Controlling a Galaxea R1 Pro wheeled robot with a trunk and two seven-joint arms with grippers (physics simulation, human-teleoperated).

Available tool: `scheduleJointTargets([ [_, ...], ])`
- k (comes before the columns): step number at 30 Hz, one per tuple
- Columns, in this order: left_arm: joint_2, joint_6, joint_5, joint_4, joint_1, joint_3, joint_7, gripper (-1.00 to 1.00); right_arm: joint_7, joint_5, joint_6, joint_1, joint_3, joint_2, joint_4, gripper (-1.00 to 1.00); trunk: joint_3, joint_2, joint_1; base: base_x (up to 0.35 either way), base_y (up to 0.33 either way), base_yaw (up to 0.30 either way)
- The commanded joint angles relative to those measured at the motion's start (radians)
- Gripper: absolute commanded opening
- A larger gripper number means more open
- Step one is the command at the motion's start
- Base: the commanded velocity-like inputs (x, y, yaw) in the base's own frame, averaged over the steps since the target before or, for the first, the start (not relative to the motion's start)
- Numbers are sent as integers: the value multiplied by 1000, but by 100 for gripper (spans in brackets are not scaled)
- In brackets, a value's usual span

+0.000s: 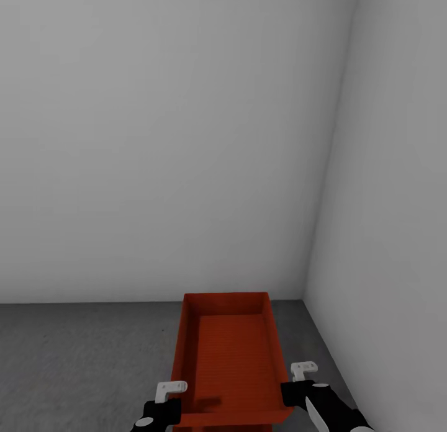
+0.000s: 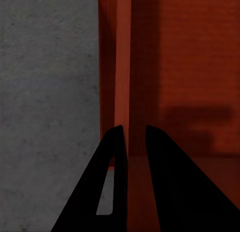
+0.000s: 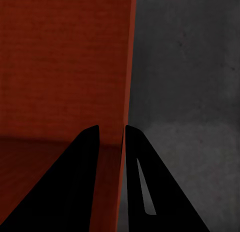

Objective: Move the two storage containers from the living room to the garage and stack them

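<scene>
Light: soft and even, no visible source; the plain pale grey walls (image 1: 155, 140) shade gently darker toward the corner.
Shadows: a faint dark patch lies on the ribbed bottom of the orange-red rectangular plastic bin (image 1: 231, 357); its inner walls read darker than the rim.
Glare: none on the rough dark grey concrete floor (image 1: 81, 357).
Sharpness: head view clean; both wrist views soft and grainy, the black gripper fingers (image 2: 112, 182) flat silhouettes without detail.
Distortion: no bending at edges.
</scene>
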Motion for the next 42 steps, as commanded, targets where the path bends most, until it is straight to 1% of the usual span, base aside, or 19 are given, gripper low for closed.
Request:
scheduleJointTargets([
  [1,38,-36,4,-4,-1,-14,5,-100,48,-5,6,0,4,-9,1,-100,-1,-1,0,0,0,0],
  [14,38,-36,4,-3,-1,-14,5,-100,48,-5,7,0,4,-9,1,-100,-1,-1,0,0,0,0],
  [21,38,-36,4,-3,-1,-14,4,-100,47,-5,6,0,4,-10,1,-100,-23,-50,27,0,0,0],
  [28,38,-36,4,-3,-1,-14,5,-100,48,-5,7,0,3,-10,1,-100,-23,-50,27,0,0,0],
  [35,38,-36,4,-3,-1,-14,5,-100,48,-5,6,0,3,-11,1,-100,-45,-99,54,0,0,0],
  [41,38,-36,4,-4,-1,-14,5,-100,48,-5,7,0,3,-12,1,-100,-45,-99,54,0,0,0],
  [42,38,-36,4,-4,-1,-15,5,-100,49,-5,6,0,3,-12,1,-100,-48,-106,57,0,0,0],
])
